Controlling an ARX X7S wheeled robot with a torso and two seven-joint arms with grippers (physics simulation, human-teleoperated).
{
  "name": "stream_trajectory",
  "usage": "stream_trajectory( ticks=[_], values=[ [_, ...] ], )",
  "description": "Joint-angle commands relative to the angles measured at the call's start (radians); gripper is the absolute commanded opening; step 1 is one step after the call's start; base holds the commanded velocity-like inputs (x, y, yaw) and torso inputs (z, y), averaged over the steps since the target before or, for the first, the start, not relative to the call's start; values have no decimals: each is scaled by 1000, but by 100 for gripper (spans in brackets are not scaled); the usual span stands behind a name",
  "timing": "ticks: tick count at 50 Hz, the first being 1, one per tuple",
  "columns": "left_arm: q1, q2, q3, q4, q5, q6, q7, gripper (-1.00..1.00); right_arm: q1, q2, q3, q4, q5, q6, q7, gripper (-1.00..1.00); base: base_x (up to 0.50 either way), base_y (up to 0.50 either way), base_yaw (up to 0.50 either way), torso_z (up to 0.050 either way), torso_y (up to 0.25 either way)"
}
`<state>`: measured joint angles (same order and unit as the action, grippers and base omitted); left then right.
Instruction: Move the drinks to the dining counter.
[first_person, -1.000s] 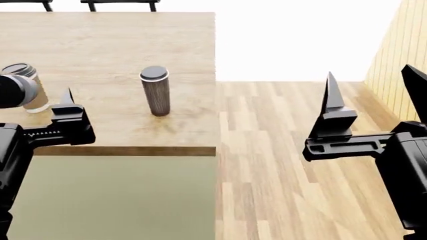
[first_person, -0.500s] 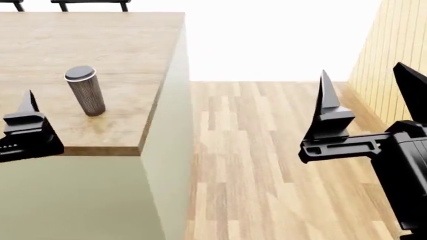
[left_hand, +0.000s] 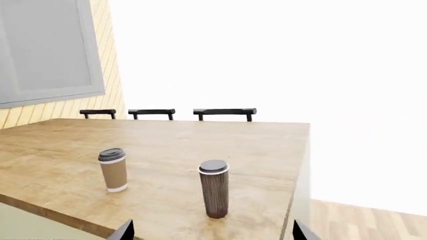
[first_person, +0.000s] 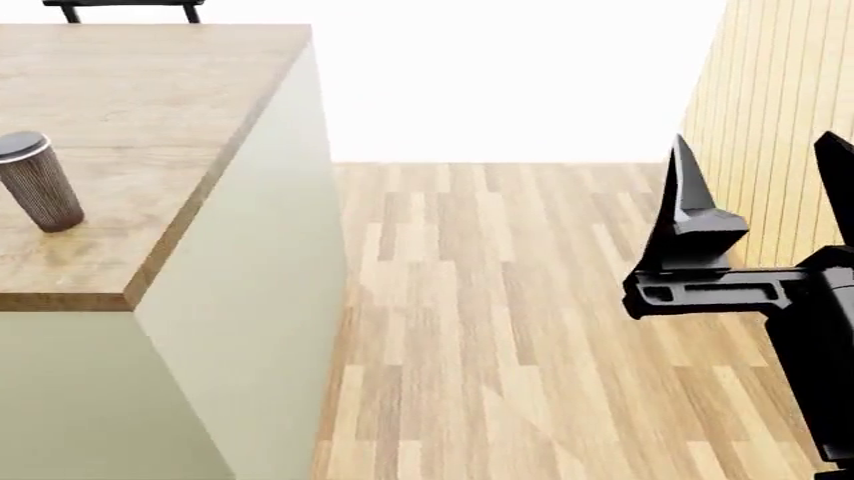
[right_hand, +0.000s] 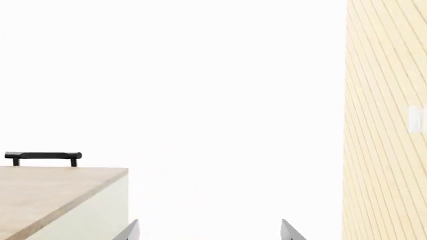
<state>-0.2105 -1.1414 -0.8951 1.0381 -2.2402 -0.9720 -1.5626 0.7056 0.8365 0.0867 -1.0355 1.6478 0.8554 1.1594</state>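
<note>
Two drinks standing on light wood-plank, sage-sided dining counter (left_hand: 167, 150): tan paper coffee cup (left_hand: 113, 169), ribbed grey-brown lidded cup (first_person: 38, 182). View swinging right, counter sliding away; robot likely seeking wine bottle. Right gripper (first_person: 761, 200) spread, empty; left fingertips (left_hand: 123, 231) apart.

The floor is made of light wooden planks (first_person: 494, 330). A wall of pale yellow vertical slats (first_person: 767, 120) stands at the right, and three black chair backs (left_hand: 223, 112) show behind the island. The far background is plain bright white.
</note>
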Motion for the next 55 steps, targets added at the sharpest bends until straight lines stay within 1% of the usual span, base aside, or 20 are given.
stream_trajectory(
  ticks=[1, 5, 12, 18, 20, 23, 28, 32, 39, 55],
  values=[
    [-3, -14, 24, 9, 10, 13, -7, 100, -66, -6, 67, -3, -26, -22, -22, 100, 2, -500, 0, 0, 0],
    [-8, -13, 39, 9, 18, 15, -7, 100, -45, -4, 55, 0, -12, -16, -10, 100, 2, -500, 0, 0, 0],
    [-49, -7, 111, 9, 45, 22, -7, 100, -26, -5, 40, 4, -9, -5, -3, 100, 2, -500, 0, 0, 0],
    [-66, -25, 138, 9, 51, 41, -7, 100, -27, -13, 32, 8, -24, 3, -14, 100, 2, -500, 0, 0, 0],
    [-68, -18, 139, 9, 51, 39, -7, 100, -28, -10, 34, 6, -20, 2, -13, 100, 2, -500, 0, 0, 0],
    [-87, -6, 169, 9, 63, 30, -7, 100, -31, -8, 35, 6, -20, 4, -14, 100, 2, -500, 0, 0, 0],
    [-120, -17, 231, 9, 83, 50, -7, 100, -35, -13, 34, 5, -27, 7, -19, 100, 2, -500, 0, 0, 0],
    [-119, -2, 235, 8, 88, 40, -6, 100, -47, -15, 43, 5, -36, 8, -27, 100, 2, -500, 0, 0, 0],
    [-126, -1, 256, 8, 100, 43, -5, 100, -45, -17, 31, 5, -52, 21, -29, 100, 2, -500, 0, 0, 0],
    [-110, 21, 233, 8, 99, 25, -5, 100, -26, -6, 18, 4, -44, 31, -12, 100, -21, -500, 0, 0, 0]
  ],
)
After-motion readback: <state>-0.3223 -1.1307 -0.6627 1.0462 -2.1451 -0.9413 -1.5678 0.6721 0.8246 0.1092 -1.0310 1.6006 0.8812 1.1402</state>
